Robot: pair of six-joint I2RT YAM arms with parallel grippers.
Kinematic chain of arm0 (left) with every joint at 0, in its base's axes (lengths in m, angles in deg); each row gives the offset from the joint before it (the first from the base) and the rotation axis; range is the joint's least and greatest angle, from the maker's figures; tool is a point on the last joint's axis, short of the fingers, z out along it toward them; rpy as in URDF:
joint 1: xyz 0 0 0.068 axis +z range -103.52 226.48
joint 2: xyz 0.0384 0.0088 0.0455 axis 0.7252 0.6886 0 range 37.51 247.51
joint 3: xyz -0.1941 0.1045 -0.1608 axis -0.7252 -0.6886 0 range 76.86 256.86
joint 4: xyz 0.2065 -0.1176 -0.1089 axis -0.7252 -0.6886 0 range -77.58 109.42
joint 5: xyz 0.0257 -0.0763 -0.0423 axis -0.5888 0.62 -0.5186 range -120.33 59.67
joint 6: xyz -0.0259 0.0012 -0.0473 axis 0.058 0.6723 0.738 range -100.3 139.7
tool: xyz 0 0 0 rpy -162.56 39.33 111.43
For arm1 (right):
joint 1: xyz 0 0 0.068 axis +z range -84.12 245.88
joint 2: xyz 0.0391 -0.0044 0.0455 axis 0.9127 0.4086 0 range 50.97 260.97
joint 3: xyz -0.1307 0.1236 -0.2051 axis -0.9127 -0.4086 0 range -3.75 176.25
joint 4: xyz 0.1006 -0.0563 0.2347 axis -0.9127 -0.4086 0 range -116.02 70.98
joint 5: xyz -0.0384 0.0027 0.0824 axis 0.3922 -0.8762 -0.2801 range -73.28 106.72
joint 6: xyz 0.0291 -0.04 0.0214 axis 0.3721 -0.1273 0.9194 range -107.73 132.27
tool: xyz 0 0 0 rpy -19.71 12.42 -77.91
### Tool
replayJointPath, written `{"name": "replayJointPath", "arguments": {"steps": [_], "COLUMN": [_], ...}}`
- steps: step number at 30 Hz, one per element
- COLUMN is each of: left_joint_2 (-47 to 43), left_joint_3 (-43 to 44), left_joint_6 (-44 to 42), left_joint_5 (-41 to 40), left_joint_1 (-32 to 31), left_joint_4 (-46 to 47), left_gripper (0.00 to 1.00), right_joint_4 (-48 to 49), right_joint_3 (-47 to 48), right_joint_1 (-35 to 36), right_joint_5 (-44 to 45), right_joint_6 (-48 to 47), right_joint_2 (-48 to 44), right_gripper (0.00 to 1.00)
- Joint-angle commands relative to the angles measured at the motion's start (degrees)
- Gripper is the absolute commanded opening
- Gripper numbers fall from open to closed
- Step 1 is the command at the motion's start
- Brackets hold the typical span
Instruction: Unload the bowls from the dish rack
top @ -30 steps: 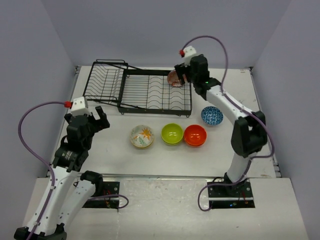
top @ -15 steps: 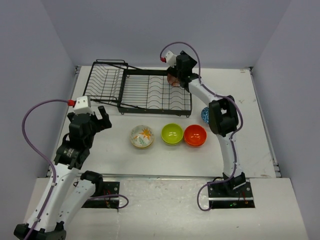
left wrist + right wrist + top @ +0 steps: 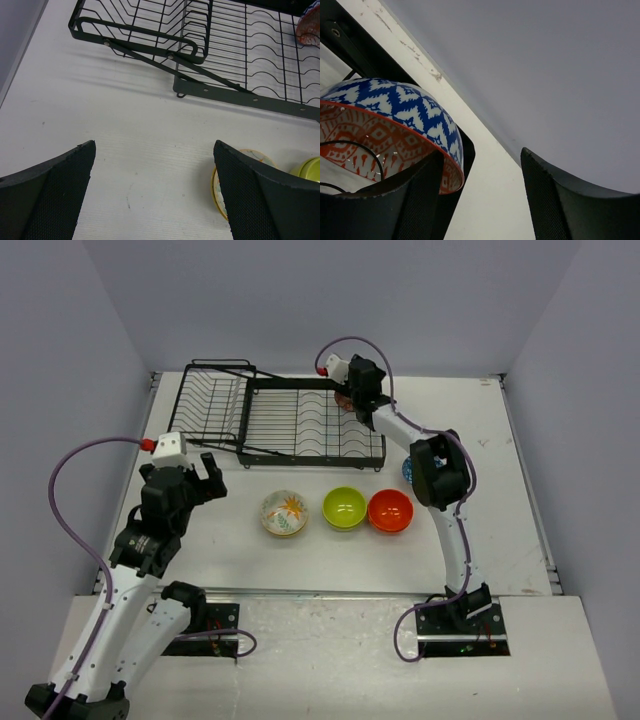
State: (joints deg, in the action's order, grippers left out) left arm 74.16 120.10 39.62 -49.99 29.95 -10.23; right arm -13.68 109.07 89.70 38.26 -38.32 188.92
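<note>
The black wire dish rack (image 3: 290, 420) lies at the back of the table. A pinkish-brown bowl (image 3: 343, 400) stands on edge in its far right corner. In the right wrist view this bowl (image 3: 395, 115) is blue zigzag outside and orange-red patterned inside. My right gripper (image 3: 350, 397) is open astride its rim, one finger (image 3: 415, 200) inside and the other outside. The floral bowl (image 3: 284, 512), lime green bowl (image 3: 344, 507) and orange-red bowl (image 3: 390, 510) sit in a row on the table. The blue speckled bowl (image 3: 406, 471) is mostly hidden behind the right arm. My left gripper (image 3: 205, 475) is open and empty.
In the left wrist view my left gripper (image 3: 154, 146) hovers over bare table, with the rack's (image 3: 225, 50) angled basket section ahead and the floral bowl (image 3: 218, 187) beside its right finger. Grey walls close in the table's back and sides.
My right arm has folded in and carried its gripper left along the rack's far edge onto the pinkish-brown bowl's rim. My left arm has shifted slightly right.
</note>
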Motion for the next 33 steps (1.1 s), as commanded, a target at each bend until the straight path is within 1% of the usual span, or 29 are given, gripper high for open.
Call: {"name": "replayJointPath", "arguments": {"steps": [1,2,4,6,11,12,14,15,17,19,22,24,25,30,33], "left_joint_2": [-0.17,-0.17,-0.17,0.01,-0.26,-0.34,-0.43,-0.43,-0.17,-0.08,-0.34,-0.61,-0.78,-0.87,-1.05], "left_joint_3": [0.35,0.35,0.35,0.44,0.44,0.44,0.44,0.52,0.61,0.61,0.61,0.61,0.61,0.61,0.61], "left_joint_6": [-0.76,-0.85,-0.85,-0.85,-0.85,-0.85,-0.85,-0.85,-0.94,-0.94,-0.94,-0.94,-0.94,-0.94,-0.94], "left_joint_5": [0.76,0.94,0.85,0.85,0.59,0.59,0.59,0.59,0.68,0.76,0.59,0.41,0.41,0.5,0.5], "left_joint_1": [-0.25,-0.25,-0.25,-0.25,-0.25,-0.25,-0.25,-0.25,-0.25,-0.25,-0.16,-0.16,-0.16,-0.16,-0.16], "left_joint_4": [1.7,1.79,1.7,1.7,1.7,1.61,1.7,1.7,1.79,1.7,1.7,1.61,1.7,1.61,1.7], "left_gripper": [1.0,1.0,1.0,1.0,1.0,1.0,1.0,1.0,1.0,1.0,1.0,1.0,1.0,1.0,1.0], "right_joint_4": [4.76,4.59,4.85,7.22,8.8,8.98,9.85,9.95,10.65,12.05,14.77,17.67,19.68,26.11,30.15], "right_joint_3": [0.91,1.18,1.0,0.04,0.65,1.0,0.92,0.83,0.39,-0.75,-2.85,-4.09,-5.05,-9.35,-10.33], "right_joint_1": [-0.08,-0.08,-0.08,-0.08,-0.17,-0.08,-0.17,-0.08,-0.08,-0.08,0.0,0.18,0.27,1.15,1.85], "right_joint_5": [-0.36,-0.45,-1.06,-0.89,-1.24,-1.24,-1.24,-1.24,-1.24,-0.71,0.25,0.95,1.39,3.33,4.65], "right_joint_6": [-2.06,-2.06,-1.97,-2.93,-4.69,-4.87,-5.22,-5.22,-5.31,-5.57,-5.75,-5.84,-5.84,-6.72,-7.07], "right_joint_2": [0.74,1.0,1.27,1.35,3.11,3.64,3.9,4.08,4.08,4.0,3.29,2.5,2.41,0.57,0.04], "right_gripper": [0.63,0.6,0.58,0.54,0.51,0.45,0.39,0.34,0.3,0.19,0.07,0.05,0.0,0.0,0.0]}}
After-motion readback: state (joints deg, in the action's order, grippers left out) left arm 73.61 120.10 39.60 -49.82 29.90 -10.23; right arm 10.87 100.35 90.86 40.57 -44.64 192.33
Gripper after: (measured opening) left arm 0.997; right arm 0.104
